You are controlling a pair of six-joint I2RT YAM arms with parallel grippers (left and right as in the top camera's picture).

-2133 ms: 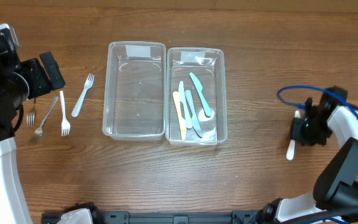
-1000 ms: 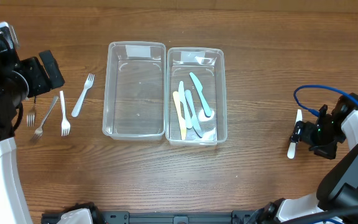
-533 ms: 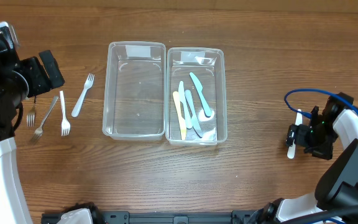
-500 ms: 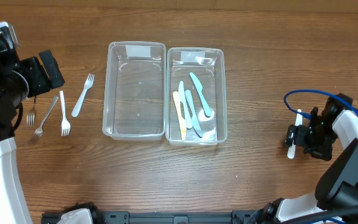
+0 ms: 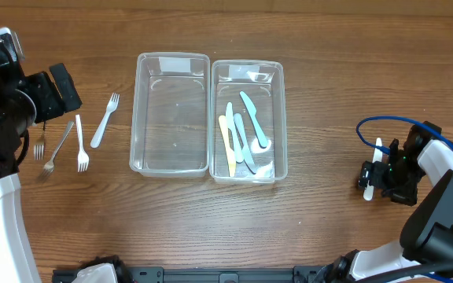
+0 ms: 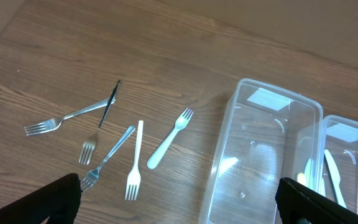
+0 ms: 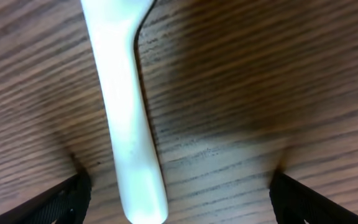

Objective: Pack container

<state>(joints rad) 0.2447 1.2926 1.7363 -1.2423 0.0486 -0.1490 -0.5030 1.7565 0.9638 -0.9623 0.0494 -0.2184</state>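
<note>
Two clear containers stand side by side mid-table. The left one [image 5: 171, 114] is bare; the right one [image 5: 278, 118] holds several pastel plastic knives [image 5: 242, 134]. A white plastic utensil [image 5: 371, 174] lies flat on the wood at the far right. My right gripper [image 5: 377, 178] is low over it and open, its fingers straddling the white handle [image 7: 129, 137], which lies nearer the left fingertip [image 7: 73, 199] and touches neither. My left gripper [image 5: 66, 90] hangs open and empty at the far left, above the forks [image 6: 166, 140].
Left of the containers lie two white plastic forks [image 5: 105, 119] [image 5: 79, 143] and metal forks [image 5: 57, 148] [image 5: 39, 149]. The left wrist view shows the bare container [image 6: 260, 168] beside them. A blue cable [image 5: 384, 124] loops above the right wrist.
My right gripper has slid a little toward the near edge of the table and settled astride the white utensil's handle. The utensil, the containers and the left arm have not moved.
</note>
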